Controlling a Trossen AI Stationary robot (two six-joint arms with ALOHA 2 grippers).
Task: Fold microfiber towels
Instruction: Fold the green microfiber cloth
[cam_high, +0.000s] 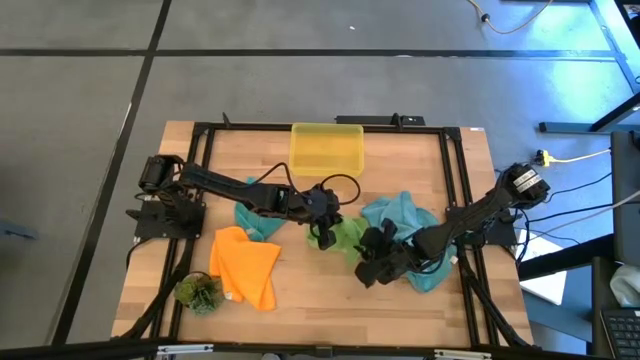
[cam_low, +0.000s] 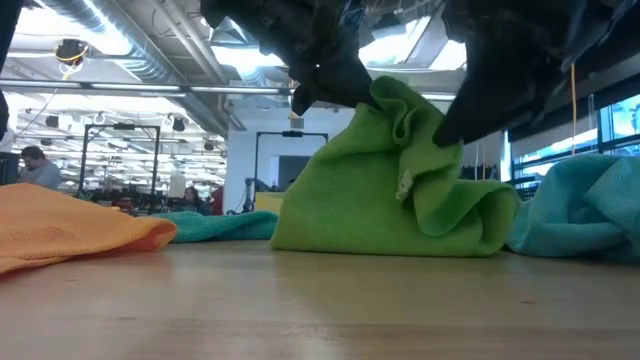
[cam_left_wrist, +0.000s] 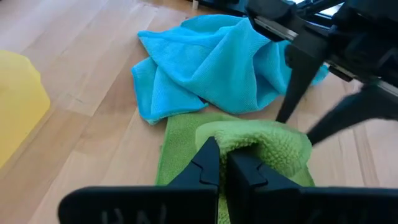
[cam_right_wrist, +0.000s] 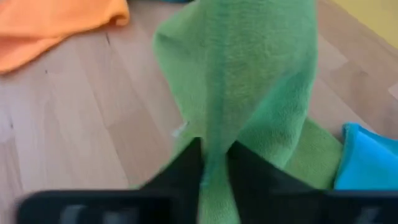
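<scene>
The green towel stands bunched in a peak at the table's middle, its lower folds on the wood. My left gripper is shut on its top, and my right gripper is closed on it from the right. One teal towel lies crumpled under the right arm, and another lies under the left arm. The orange towel lies loosely folded at the front left. My left gripper pinches a raised fold of the green towel between its two fingers, slanting down from the table's left. The fold is pulled up into a peak, and the rest of the cloth sags to the table. My right gripper has a hanging bunch of the green towel between its two fingers, several layers gathered together. It comes slanting down from the table's right. The cloth rises slack beyond the fingers toward the left gripper's hold.
The yellow bin stands at the far edge's middle. A small green plant tuft sits at the front left corner. Black frame rails run along the table's sides. Bare wood shows along the near edge.
</scene>
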